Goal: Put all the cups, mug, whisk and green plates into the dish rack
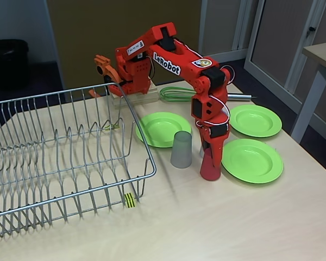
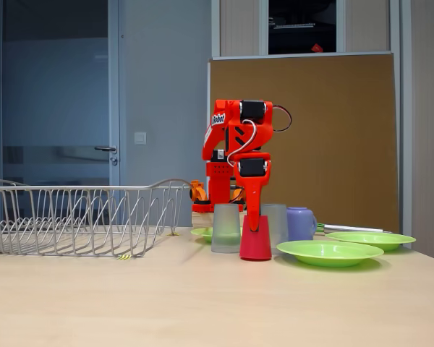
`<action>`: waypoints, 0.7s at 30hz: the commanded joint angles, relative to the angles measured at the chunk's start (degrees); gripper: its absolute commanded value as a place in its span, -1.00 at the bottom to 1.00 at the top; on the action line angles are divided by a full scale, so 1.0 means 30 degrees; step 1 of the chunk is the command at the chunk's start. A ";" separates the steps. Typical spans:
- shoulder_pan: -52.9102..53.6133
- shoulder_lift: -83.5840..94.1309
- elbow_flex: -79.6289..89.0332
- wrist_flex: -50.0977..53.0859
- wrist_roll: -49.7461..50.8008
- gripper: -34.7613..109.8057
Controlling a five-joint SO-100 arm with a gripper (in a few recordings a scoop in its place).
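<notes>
The dish rack sits closest, bare of dishes on the counter. Right of it in a fixed view the red cup stands upside down, and the claw is down over its top; how tightly it grips, I cannot tell. A grey cup stands just beside, between rack and red cup. Three green plates ring the red cup; the whisk lies beyond. The mug stands behind the red cup.

Red arm rises from base, bends at elbow, forearm pointing straight down. Wrist vertical, white cables looping beside it. Gripper at bottom of reach, low over table, fingers pointing down in both fixed views. Jaw partly open, fingers at the red cup's top, cannot tell whether closing.
</notes>
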 commanded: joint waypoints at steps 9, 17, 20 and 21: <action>0.0732 0.1553 -0.3193 0.1523 -0.2314 -0.46; 0.2695 0.7764 0.0762 0.1846 -0.4043 -0.46; 0.3721 1.0811 0.2314 0.2109 -0.4951 -0.46; 0.4102 1.1895 0.2783 0.2168 -0.5332 -0.47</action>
